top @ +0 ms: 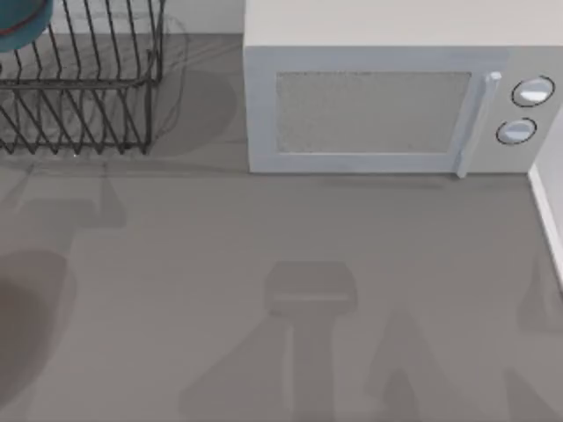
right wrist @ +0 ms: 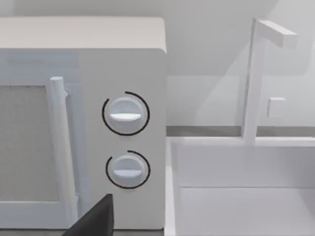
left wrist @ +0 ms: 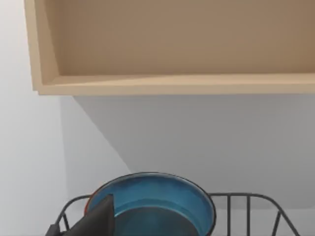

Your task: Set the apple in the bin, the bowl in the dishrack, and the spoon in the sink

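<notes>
Grey and bare in its middle, the bench [top: 290, 264] carries a white microwave [top: 387, 97] at about one o'clock in the top view and the black wire dishrack [top: 79, 97] at about ten o'clock. Inside the dishrack, at its far-left corner, sits the bowl [top: 22, 22], a deep round vessel, glossy teal-blue inside with a thin reddish-brown rim. From the left wrist view the bowl [left wrist: 157, 201] lies within the dishrack's bars [left wrist: 246, 206] below a tan wall cupboard [left wrist: 172, 49], and one dark finger of the left gripper [left wrist: 96, 219] stands close before the bowl's rim; whether it touches, or how far the gripper is parted, I cannot tell. From the right wrist view a dark finger of the right gripper [right wrist: 96, 219] points toward the microwave's two dials [right wrist: 125, 114], beside the white sink [right wrist: 236, 196] with its tap [right wrist: 258, 73]; its opening cannot be told.
</notes>
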